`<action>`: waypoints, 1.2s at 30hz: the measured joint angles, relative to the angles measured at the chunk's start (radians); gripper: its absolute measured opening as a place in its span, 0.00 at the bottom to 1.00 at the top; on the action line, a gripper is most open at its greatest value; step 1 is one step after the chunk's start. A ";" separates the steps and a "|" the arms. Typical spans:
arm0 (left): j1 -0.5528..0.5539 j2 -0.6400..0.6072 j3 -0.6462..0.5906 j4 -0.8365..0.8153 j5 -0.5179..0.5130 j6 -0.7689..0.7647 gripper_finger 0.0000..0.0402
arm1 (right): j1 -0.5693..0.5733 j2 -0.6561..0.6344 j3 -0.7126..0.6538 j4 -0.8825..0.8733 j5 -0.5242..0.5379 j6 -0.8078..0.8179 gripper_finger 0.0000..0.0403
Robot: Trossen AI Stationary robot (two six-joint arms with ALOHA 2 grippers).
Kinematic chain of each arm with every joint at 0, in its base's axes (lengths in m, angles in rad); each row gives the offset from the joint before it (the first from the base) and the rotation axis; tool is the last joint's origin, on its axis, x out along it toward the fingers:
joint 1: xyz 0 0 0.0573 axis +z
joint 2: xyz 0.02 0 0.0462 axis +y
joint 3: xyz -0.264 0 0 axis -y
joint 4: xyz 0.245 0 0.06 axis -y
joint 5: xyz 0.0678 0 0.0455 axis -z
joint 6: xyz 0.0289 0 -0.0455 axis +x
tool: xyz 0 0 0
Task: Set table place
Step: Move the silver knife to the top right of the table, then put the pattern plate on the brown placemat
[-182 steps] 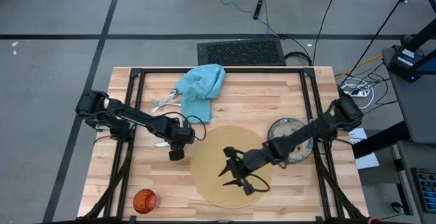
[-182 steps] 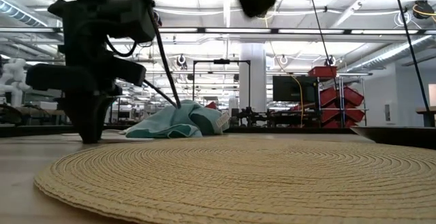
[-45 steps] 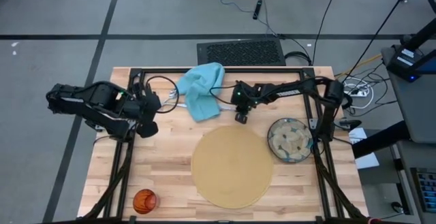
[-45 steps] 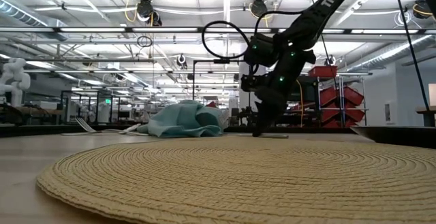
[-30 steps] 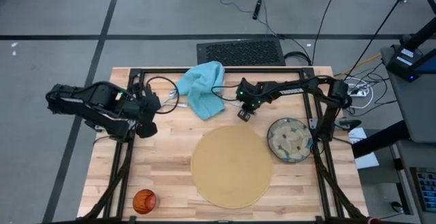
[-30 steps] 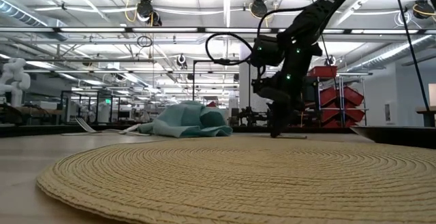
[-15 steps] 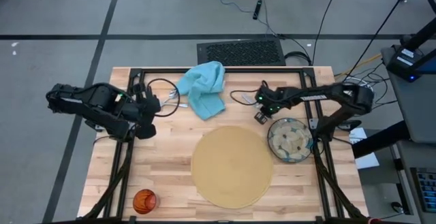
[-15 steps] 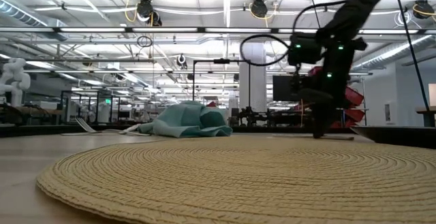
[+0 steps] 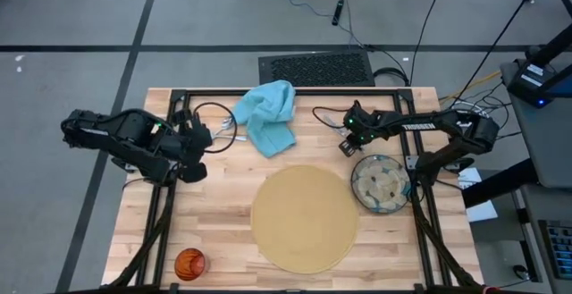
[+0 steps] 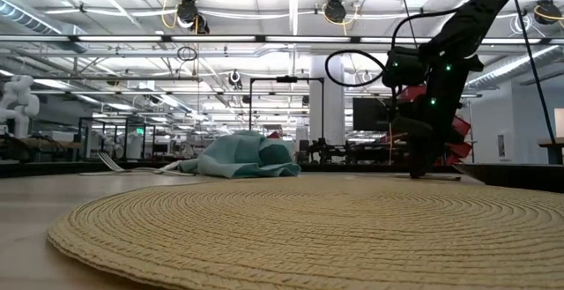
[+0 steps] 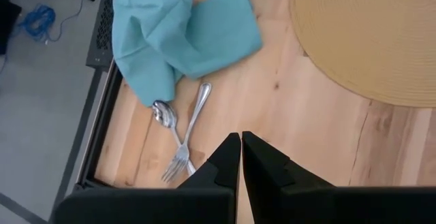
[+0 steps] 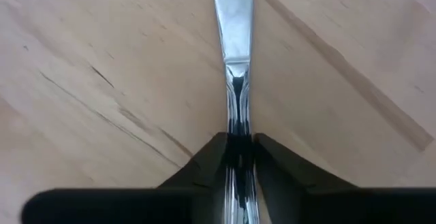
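My right gripper [image 9: 344,147] is low over the table's far right part, just beyond the patterned glass bowl [image 9: 380,184], shut on a silver knife [image 12: 233,20]. My left gripper [image 11: 241,142] is shut, empty, and hangs above the table's left part. Ahead of it a fork [image 11: 184,139] and a spoon [image 11: 163,113] lie flat on the wood beside the crumpled teal napkin [image 9: 266,117]. The round tan mat [image 9: 304,218] lies in the middle. The orange cup [image 9: 189,263] stands at the near left. My right gripper pinches the knife's handle [image 12: 238,125] between its two fingers, one on either side. The fingers [image 12: 212,157] come steeply from above. The blade [image 12: 233,26] runs out level ahead of them, at the tabletop; whether it rests on the wood I cannot tell.
Black frame rails [image 9: 175,106] run along the table's edges. Bare wood [image 9: 214,214] lies left of the mat, and more of it lies between the napkin and my right gripper. Cables [image 9: 326,120] trail from the right arm.
My right gripper has moved toward the table's right edge, low over the wood, from beside the napkin to just beyond the bowl, taking the knife along. The napkin has stayed where it was.
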 joint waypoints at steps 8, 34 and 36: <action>0.000 0.000 0.000 0.035 0.000 -0.001 0.00 | -0.001 -0.016 0.000 0.048 0.020 -0.026 0.38; 0.000 0.034 0.000 0.037 -0.013 -0.001 0.00 | 0.198 -0.448 0.013 -0.275 -0.367 0.128 0.39; 0.000 0.042 0.000 0.045 -0.020 0.008 0.00 | 0.299 -0.448 0.013 -0.299 -0.326 0.196 0.39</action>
